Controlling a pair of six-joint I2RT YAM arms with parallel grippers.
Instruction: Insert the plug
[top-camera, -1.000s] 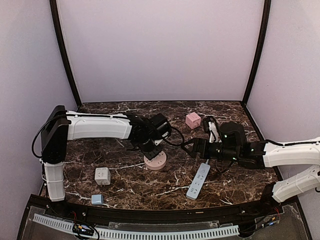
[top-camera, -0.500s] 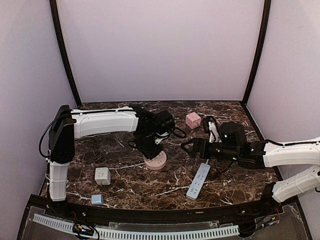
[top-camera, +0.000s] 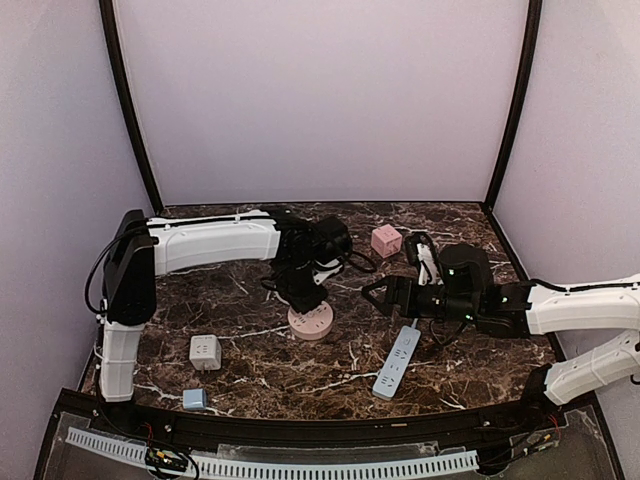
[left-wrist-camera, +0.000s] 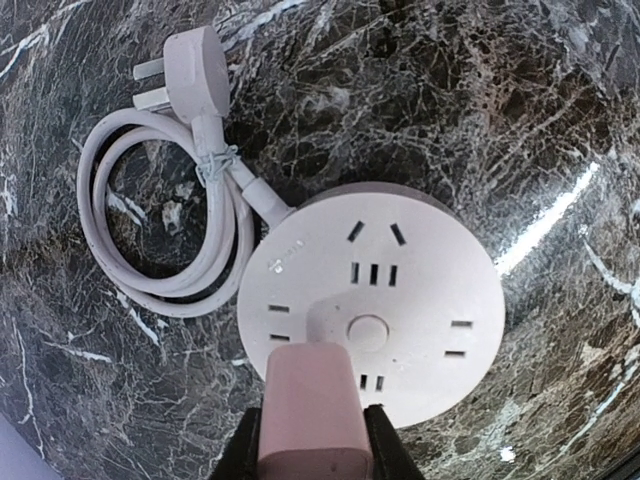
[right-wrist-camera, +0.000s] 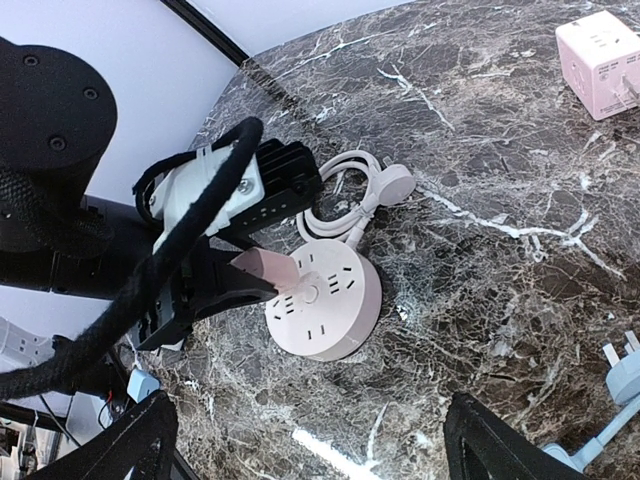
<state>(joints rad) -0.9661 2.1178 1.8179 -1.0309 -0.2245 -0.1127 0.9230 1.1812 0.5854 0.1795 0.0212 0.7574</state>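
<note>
Pink plug (left-wrist-camera: 305, 405), pink socket (left-wrist-camera: 420, 300), dark white-veined table (left-wrist-camera: 480, 100).

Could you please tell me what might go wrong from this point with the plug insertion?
The pink plug, clamped in the left gripper, hides its own prongs, so they may miss the slots of the round socket and jam. Nothing holds that socket: the right gripper is open and apart from it, so a push may slide or tip it.
</note>
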